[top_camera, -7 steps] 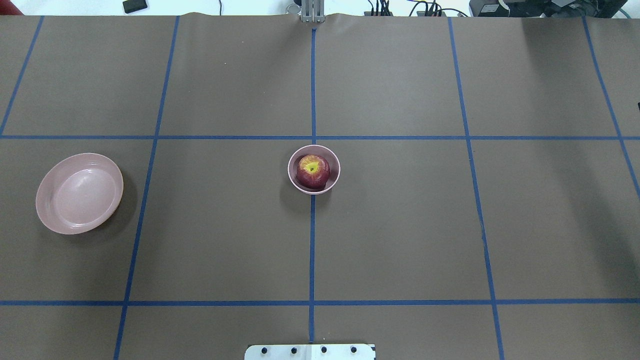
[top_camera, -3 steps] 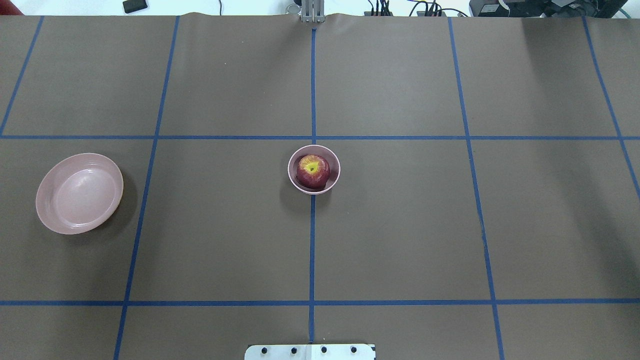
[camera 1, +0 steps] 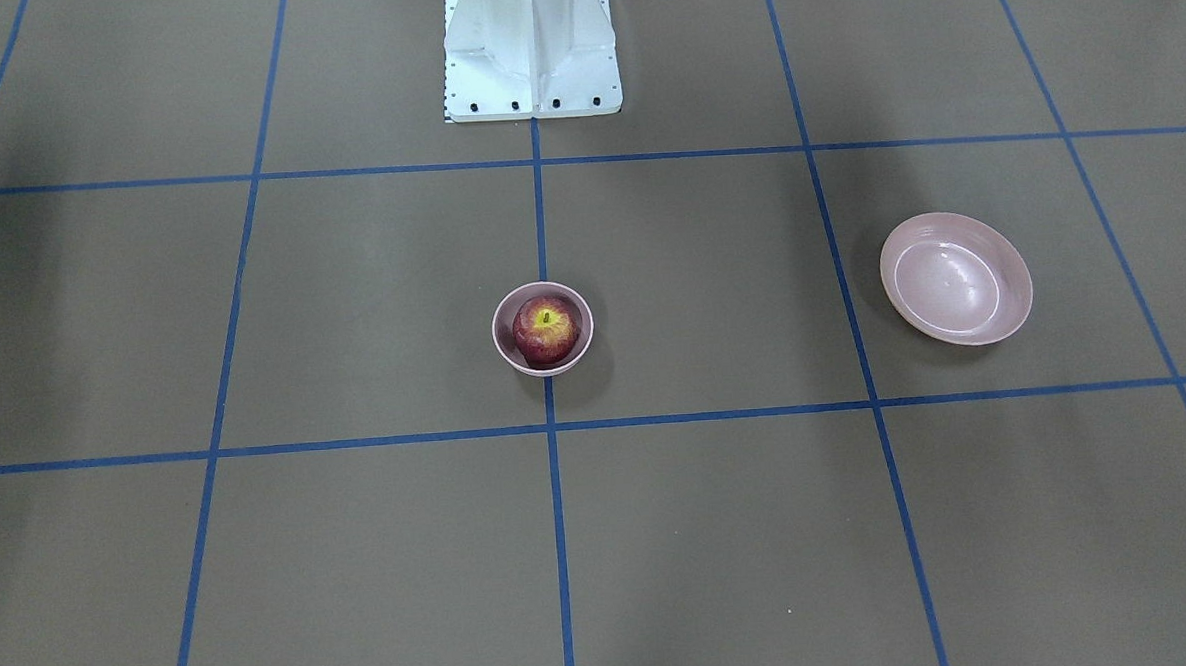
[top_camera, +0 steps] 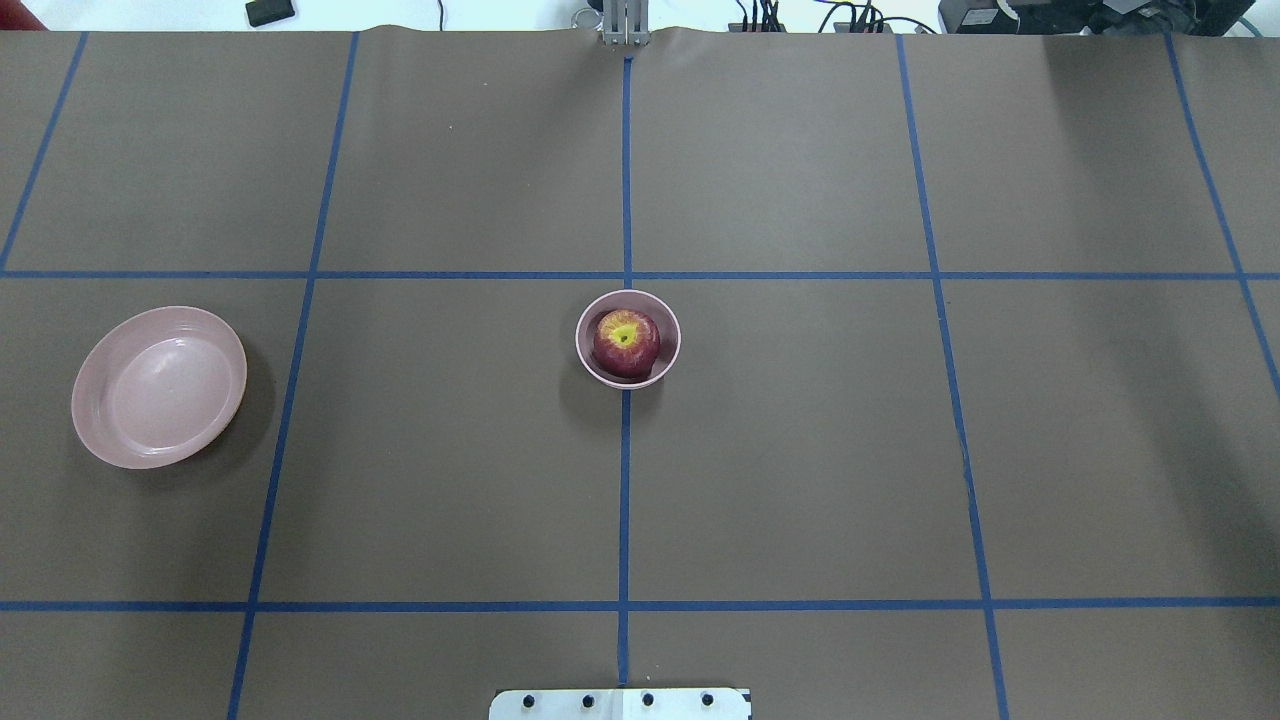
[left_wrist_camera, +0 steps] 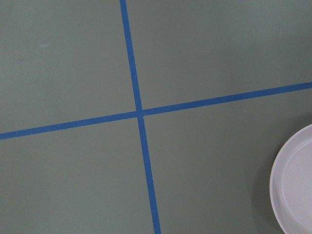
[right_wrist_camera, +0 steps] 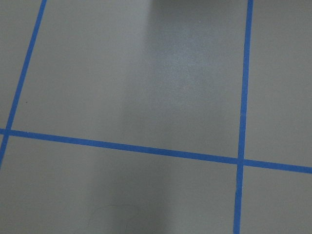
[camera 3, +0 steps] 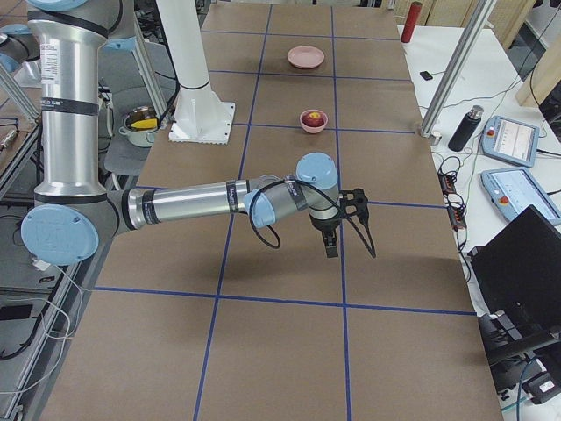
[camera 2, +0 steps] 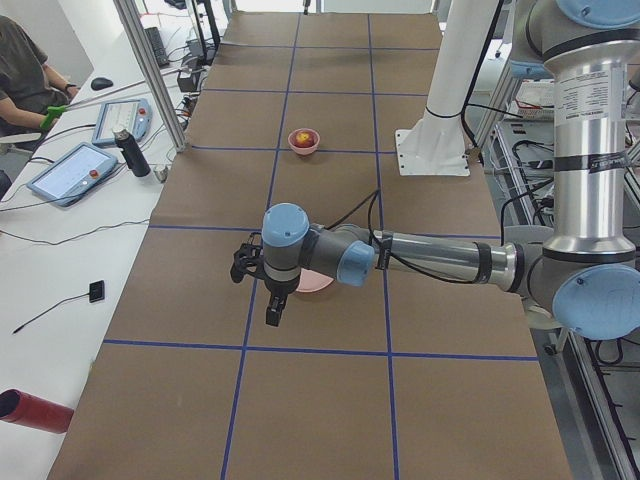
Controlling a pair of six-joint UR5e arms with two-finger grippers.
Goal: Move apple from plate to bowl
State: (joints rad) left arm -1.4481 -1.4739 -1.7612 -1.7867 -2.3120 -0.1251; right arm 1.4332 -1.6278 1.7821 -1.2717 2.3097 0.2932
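Note:
The dark-red apple [top_camera: 626,342] sits inside the small pink bowl [top_camera: 581,350] at the table's centre; it also shows in the front view [camera 1: 546,329]. The wide pink plate [top_camera: 160,388] lies empty at the left, also in the front view [camera 1: 956,277] and at the edge of the left wrist view [left_wrist_camera: 295,185]. My left gripper [camera 2: 271,303] hangs above the table beside the plate, seen only from the side. My right gripper [camera 3: 330,241] hangs over bare table far from the bowl. I cannot tell whether either is open or shut.
Blue tape lines divide the brown table cover. The white robot base [camera 1: 530,45] stands at the table's near edge. A side bench holds tablets and a bottle [camera 2: 130,152]. A red cylinder [camera 2: 35,410] lies off the table's end.
A small dark piece at the overhead view's right edge has left the view. The apple, bowl and plate have not moved.

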